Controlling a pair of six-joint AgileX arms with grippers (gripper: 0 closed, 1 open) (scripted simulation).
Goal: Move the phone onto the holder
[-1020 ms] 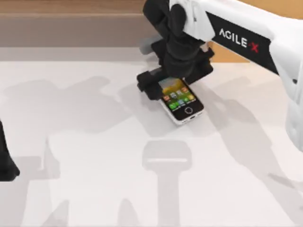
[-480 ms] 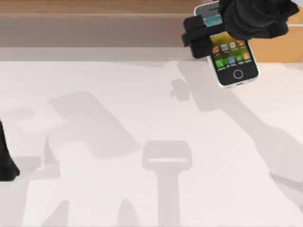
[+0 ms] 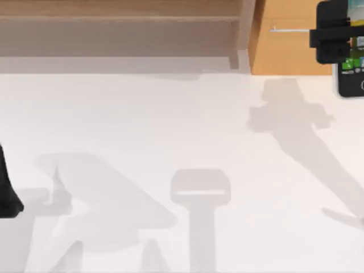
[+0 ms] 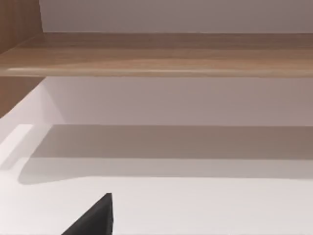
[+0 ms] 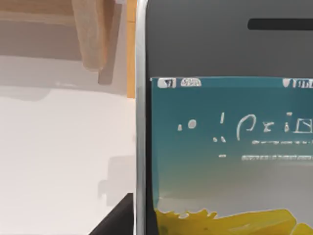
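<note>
The phone [image 3: 351, 71], black-faced with coloured app icons, hangs high above the table's back right corner, cut off by the top view's right edge. My right gripper [image 3: 334, 38] is shut on its upper part, one black finger across its left rim. The right wrist view has the phone [image 5: 225, 122] close up, with a silver rim and a teal and yellow screen, and a dark finger [image 5: 116, 218] beside it. A pale shadow with a slot and a long stem lies at the table's front centre, far from the phone. My left arm [image 3: 5, 196] stays parked at the left edge.
A wooden ledge [image 3: 114, 23] runs along the back of the white table, with a wooden post [image 3: 245, 34] and an orange-brown panel [image 3: 284, 51] at the back right. The ledge [image 4: 156, 54] also lies ahead in the left wrist view, beyond a black fingertip [image 4: 93, 220].
My right gripper has lifted the phone off the table's middle and carried it up and to the right, to the view's edge. The left arm has not moved.
</note>
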